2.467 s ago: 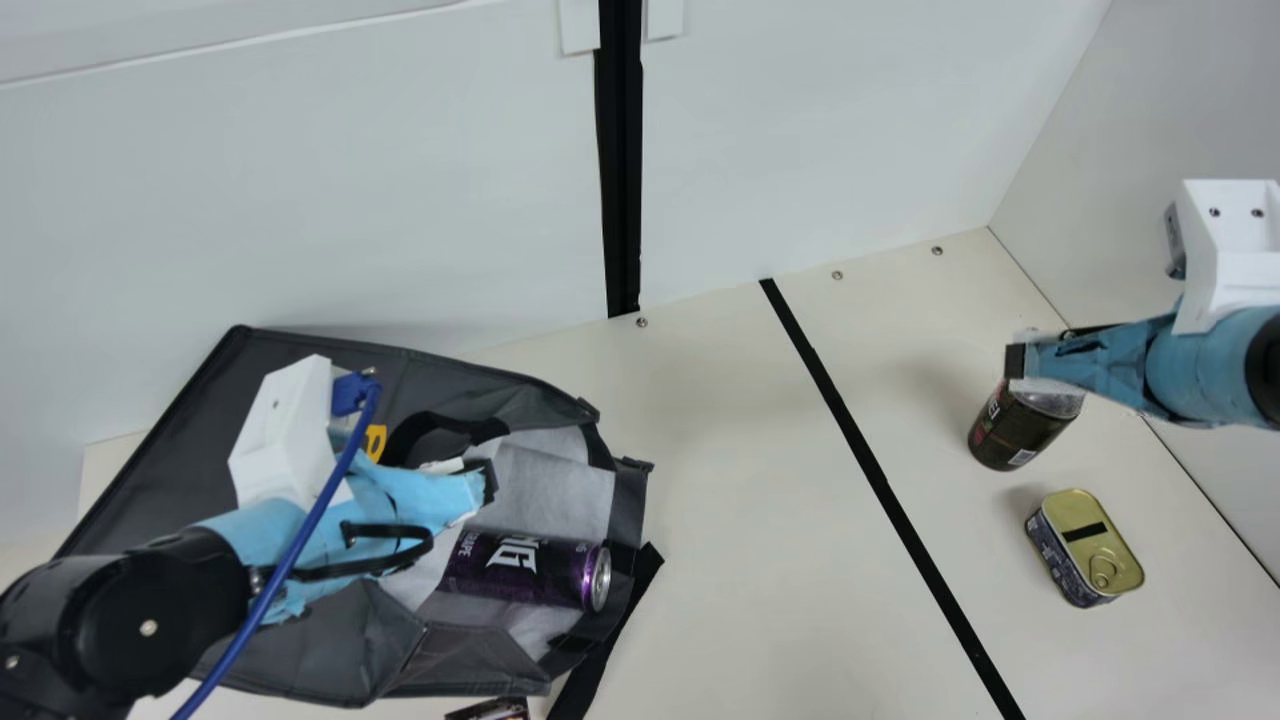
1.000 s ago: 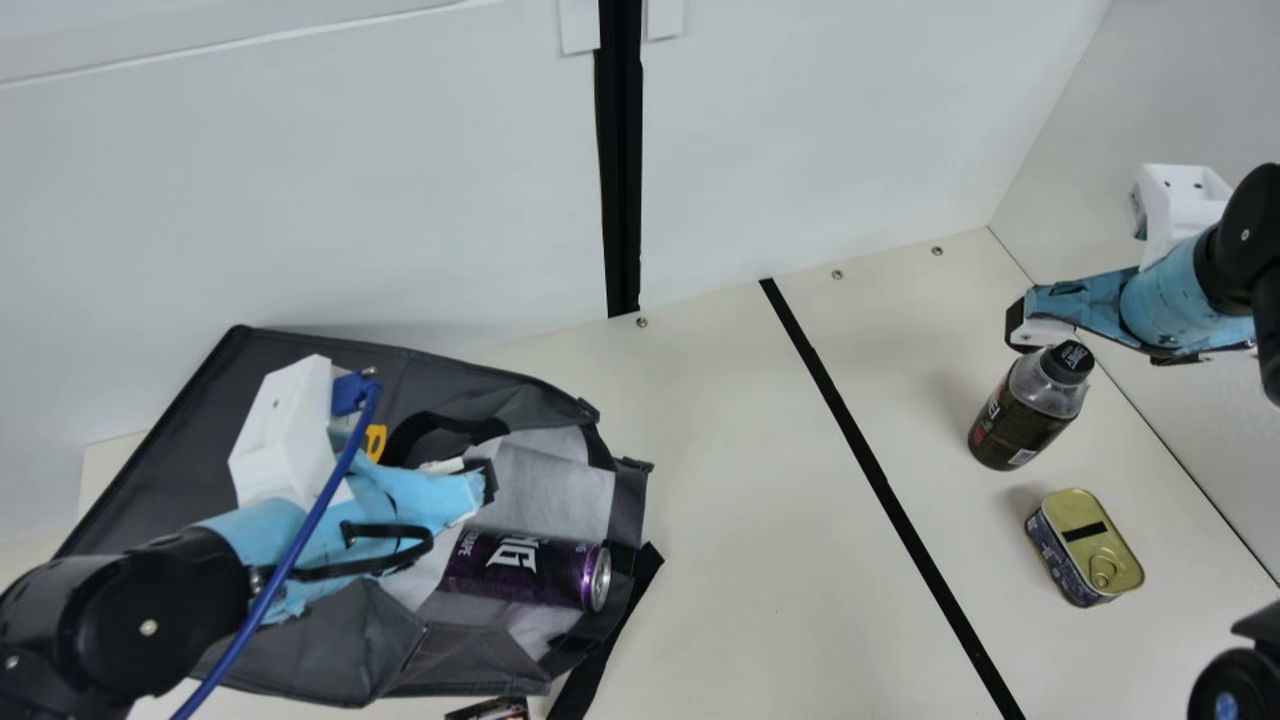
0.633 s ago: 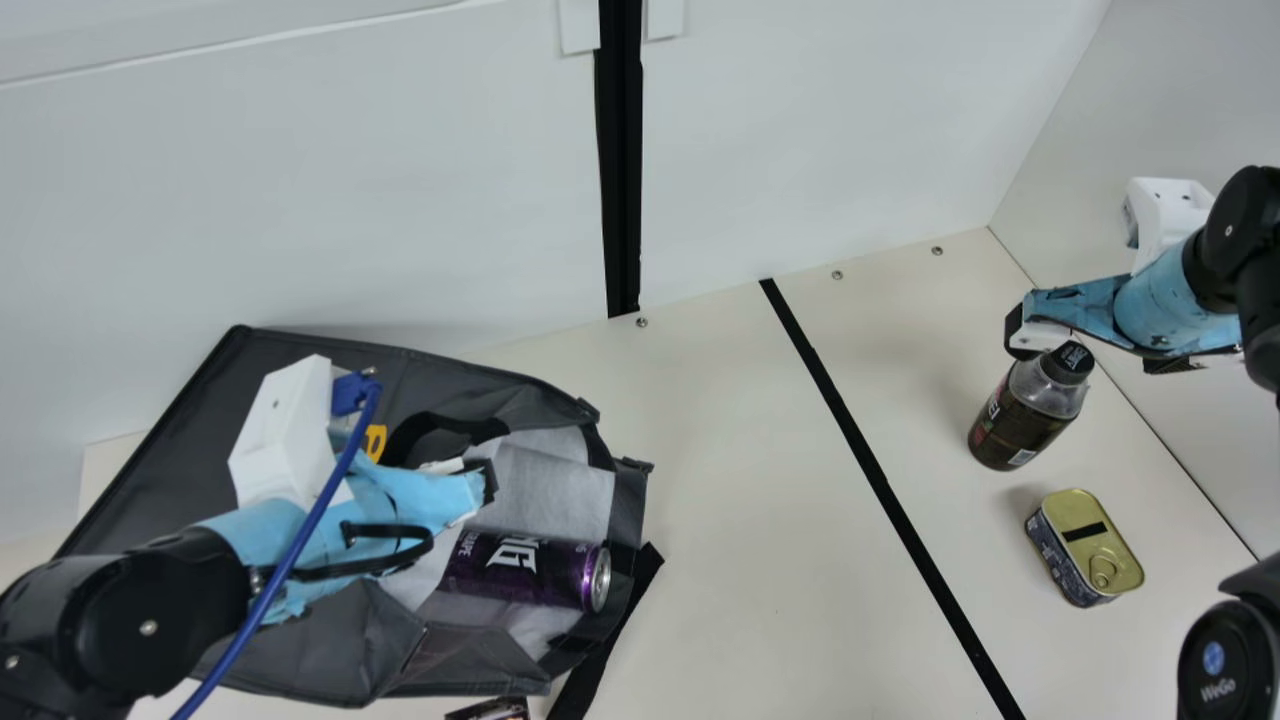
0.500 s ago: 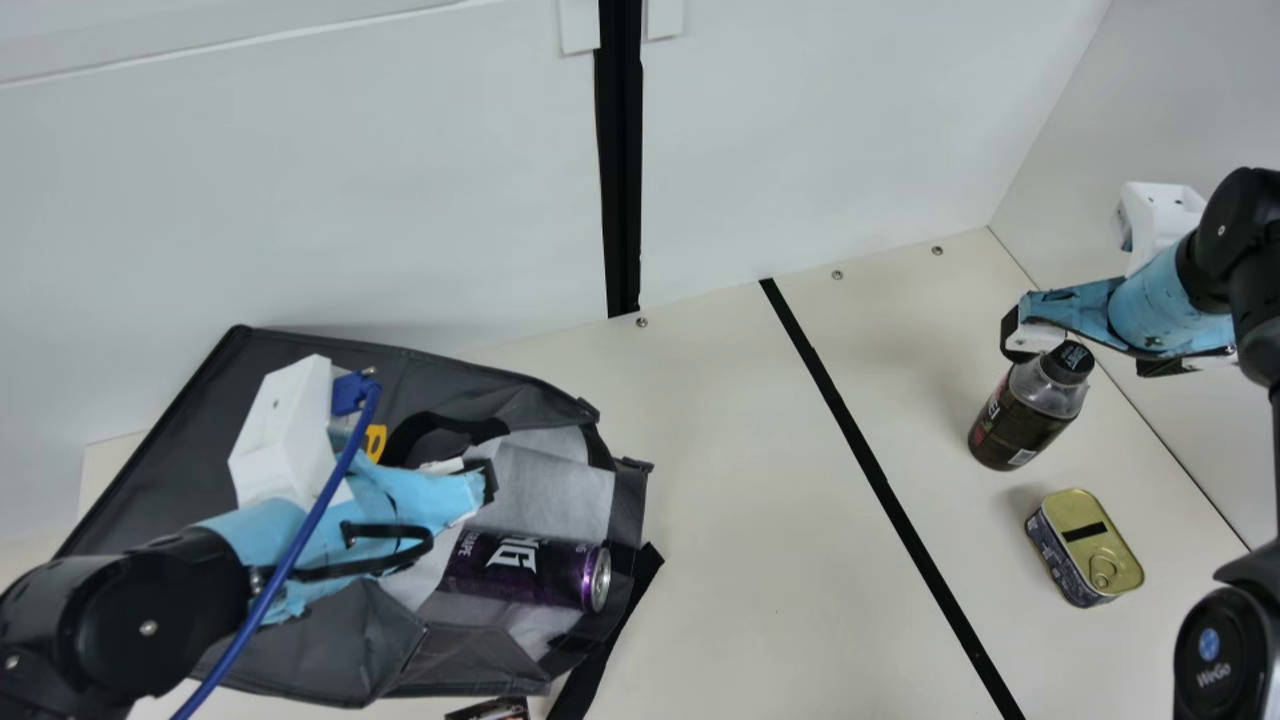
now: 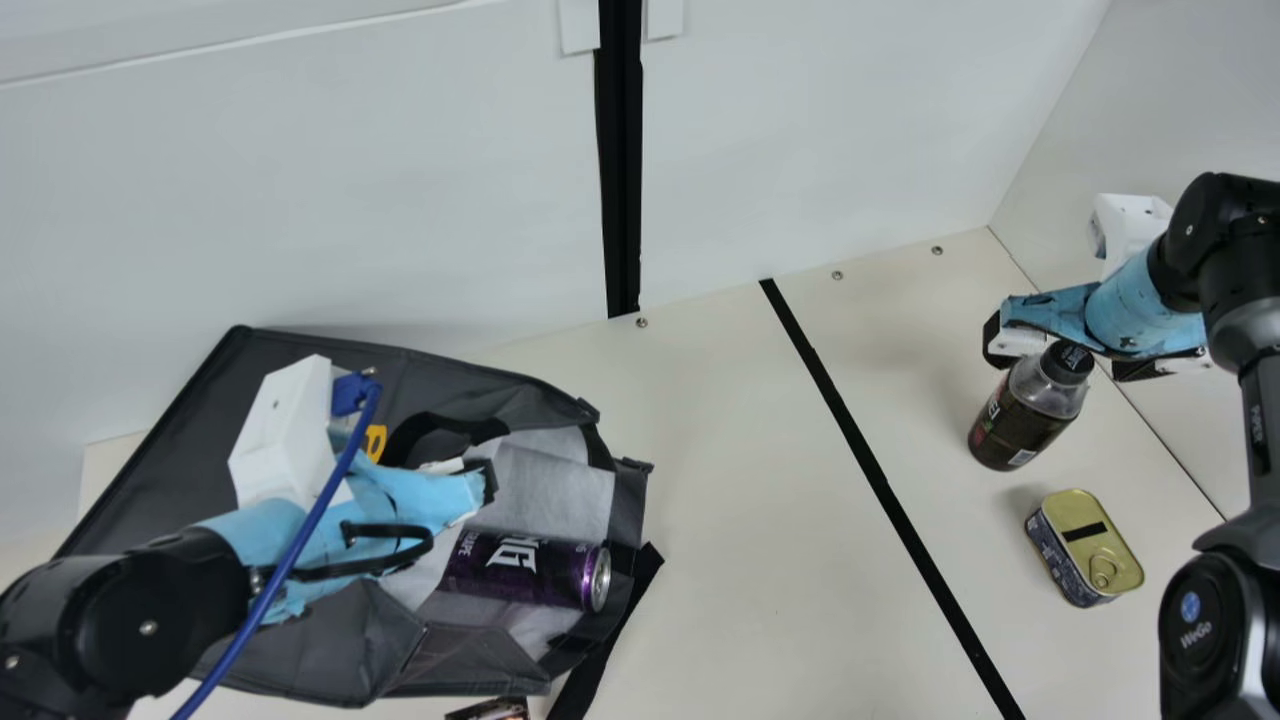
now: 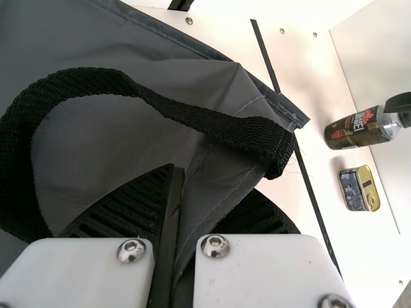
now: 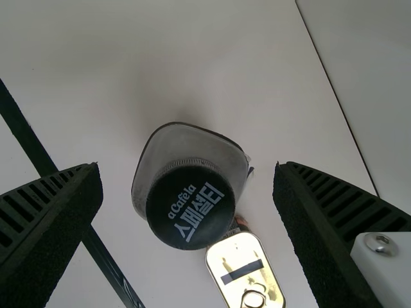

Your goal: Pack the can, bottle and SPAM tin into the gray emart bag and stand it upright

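The can [image 5: 525, 572] lies in the gray emart bag [image 5: 170, 470]; the bottle [image 5: 1030, 405] stands upright at the right gripper [image 5: 1062, 355].
Nearest, the can is on its side, long axis running left to right, its lid end pointing right and slightly nearer, toward the mouth of the bag, which lies on its side too. The SPAM tin [image 5: 1090, 552] sits lid up on the table [image 5: 740, 520], its long axis slanting from far left to near right, ring pull at the near end. The left gripper [image 5: 480, 480] has its jaws closed on the bag's cloth. Beyond the tin, the bottle's long axis is vertical, cap up, and the right jaws stand wide on either side of the cap, touching neither side.
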Controlling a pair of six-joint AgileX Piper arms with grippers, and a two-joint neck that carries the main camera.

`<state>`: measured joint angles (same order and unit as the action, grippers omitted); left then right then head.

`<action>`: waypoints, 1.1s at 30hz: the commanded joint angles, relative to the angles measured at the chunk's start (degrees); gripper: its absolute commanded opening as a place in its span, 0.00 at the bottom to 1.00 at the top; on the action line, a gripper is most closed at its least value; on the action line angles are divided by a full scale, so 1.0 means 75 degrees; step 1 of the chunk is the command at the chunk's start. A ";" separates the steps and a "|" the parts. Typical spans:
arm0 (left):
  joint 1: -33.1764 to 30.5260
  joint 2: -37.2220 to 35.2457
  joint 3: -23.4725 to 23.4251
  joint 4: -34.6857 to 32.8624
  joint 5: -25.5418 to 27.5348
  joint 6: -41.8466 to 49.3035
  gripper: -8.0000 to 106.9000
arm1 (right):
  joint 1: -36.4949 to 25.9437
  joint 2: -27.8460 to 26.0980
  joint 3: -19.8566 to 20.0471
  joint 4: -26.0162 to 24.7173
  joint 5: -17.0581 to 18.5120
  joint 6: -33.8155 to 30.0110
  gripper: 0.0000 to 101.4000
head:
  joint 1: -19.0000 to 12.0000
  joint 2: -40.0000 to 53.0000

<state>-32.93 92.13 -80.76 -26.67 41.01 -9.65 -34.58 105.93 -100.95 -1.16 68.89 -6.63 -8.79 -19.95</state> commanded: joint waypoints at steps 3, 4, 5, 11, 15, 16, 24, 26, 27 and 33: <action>0.0000 0.0000 0.0000 0.0000 0.0000 0.0000 0.00 | 0.0005 0.0050 -0.0002 -0.0024 0.0000 -0.0002 0.94 | -0.0161 -0.0007; 0.0000 0.0000 0.0000 0.0000 0.0000 0.0000 0.00 | 0.0008 0.0061 -0.0001 -0.0020 0.0000 -0.0007 0.87 | -0.0161 -0.0007; 0.0000 0.0000 0.0000 0.0000 0.0000 0.0000 0.00 | 0.0010 0.0069 0.0003 -0.0007 0.0002 -0.0008 0.81 | -0.0161 -0.0007; 0.0000 0.0000 0.0000 0.0000 0.0000 0.0000 0.00 | 0.0029 0.0077 0.0034 0.0006 0.0026 0.0022 0.41 | -0.0161 -0.0007; 0.0000 0.0000 0.0000 0.0000 0.0000 0.0000 0.00 | 0.0041 0.0045 0.0055 -0.0018 0.0047 0.0041 0.15 | -0.0161 -0.0007; 0.0000 0.0000 0.0000 0.0000 0.0000 0.0000 0.00 | 0.0044 0.0035 0.0057 -0.0021 0.0056 0.0042 0.08 | -0.0161 -0.0007; 0.0000 0.0000 0.0000 0.0000 0.0000 0.0000 0.00 | 0.0068 -0.0093 0.0029 0.0013 0.0126 0.0017 0.00 | -0.0161 -0.0007; 0.0000 0.0000 0.0000 0.0000 0.0000 0.0000 0.00 | 0.0083 -0.0137 0.0019 0.0038 0.0135 -0.0002 0.00 | -0.0161 -0.0007; 0.0000 0.0000 0.0000 0.0000 0.0000 0.0000 0.00 | 0.0093 -0.0160 0.0018 0.0049 0.0135 -0.0015 0.00 | -0.0161 -0.0007; 0.0000 0.0000 0.0000 0.0000 0.0000 0.0000 0.00 | 0.0147 -0.0343 0.0067 0.0132 0.0135 -0.0175 0.00 | -0.0161 -0.0007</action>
<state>-32.93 92.13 -80.76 -26.67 41.01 -9.65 -33.49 103.50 -100.57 -0.51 70.08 -7.85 -8.79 -19.95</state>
